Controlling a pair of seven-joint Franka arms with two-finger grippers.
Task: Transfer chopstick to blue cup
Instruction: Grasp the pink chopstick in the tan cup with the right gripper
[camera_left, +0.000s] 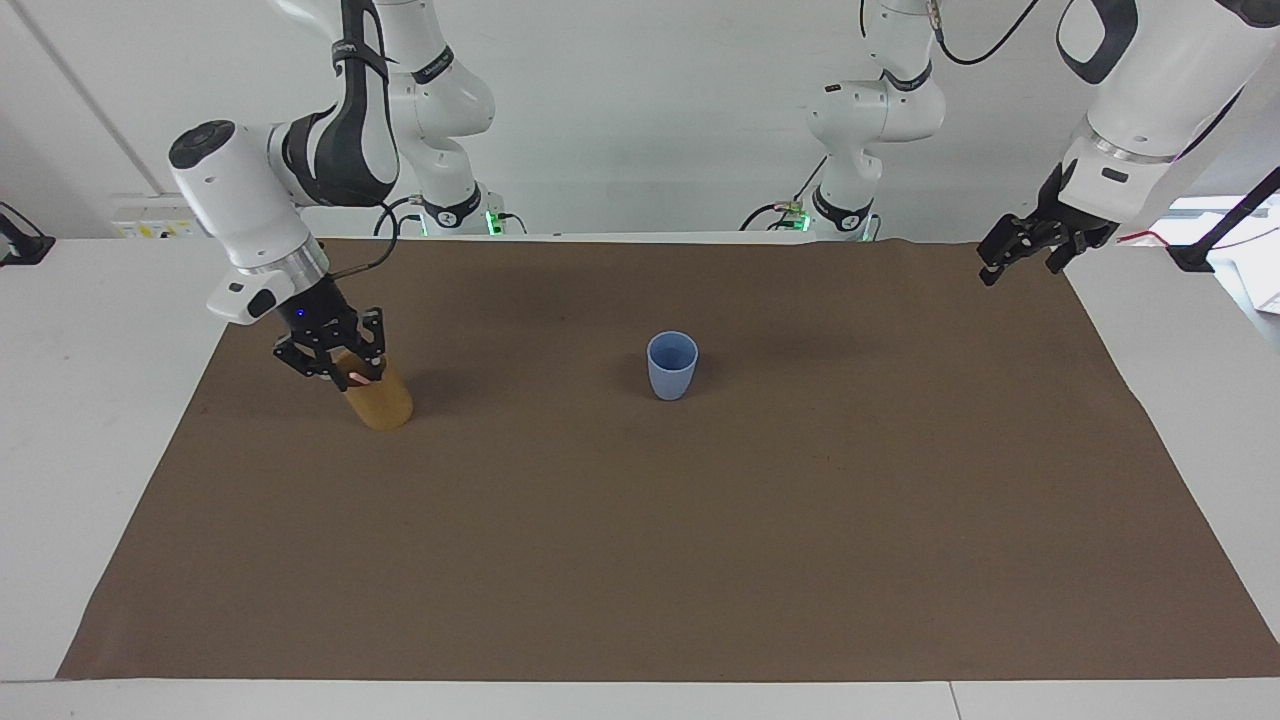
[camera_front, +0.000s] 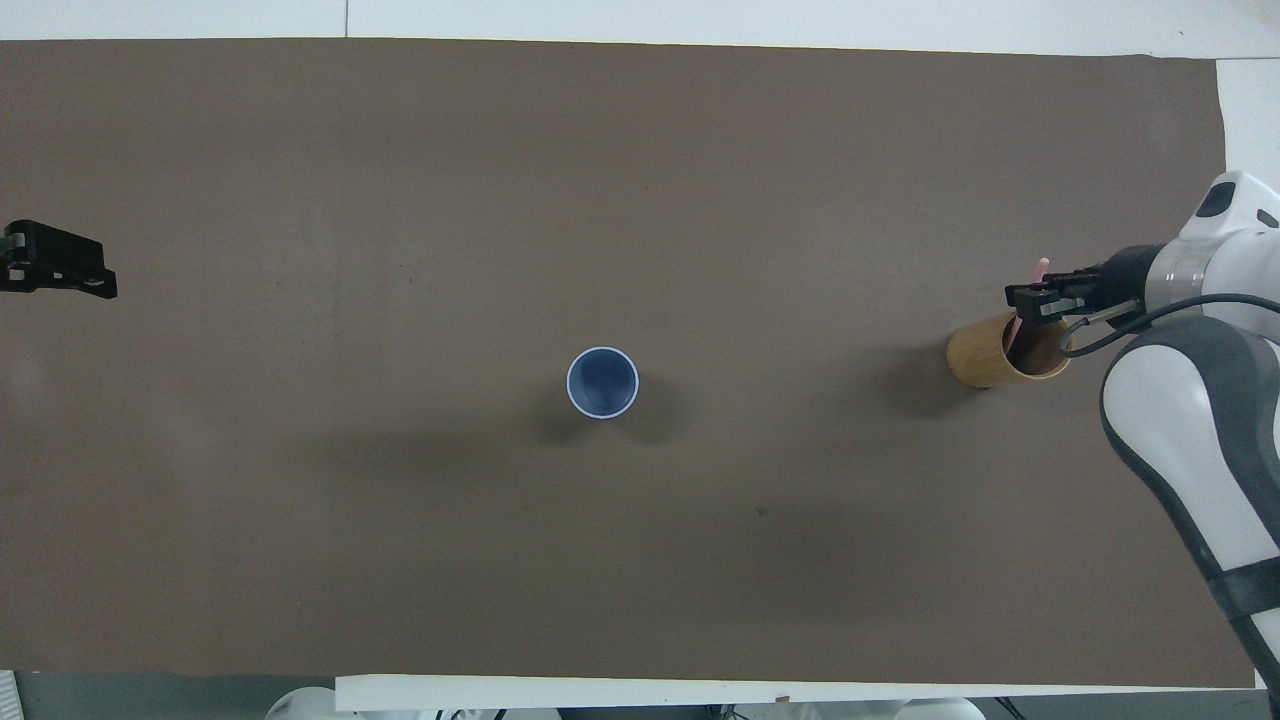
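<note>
Two cups sit apart on the mat: at middle left the right gripper (camera_left: 337, 375) closes on the chopstick (camera_front: 1041, 266) inside the tan cup (camera_left: 380, 403), while the blue cup (camera_left: 671, 366) at centre awaits it and the left gripper (camera_left: 1020, 254) waits, fingers apart, upper right.

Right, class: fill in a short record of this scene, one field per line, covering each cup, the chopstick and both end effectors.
blue cup: upright, mid-mat, nothing seen inside
tan cup: toward the right arm's end, holds the chopstick
chopstick: leaning in the tan cup, top sticking out
right end effector: at the tan cup's mouth, around the chopstick's top
left end effector: open, waiting over the mat's edge
</note>
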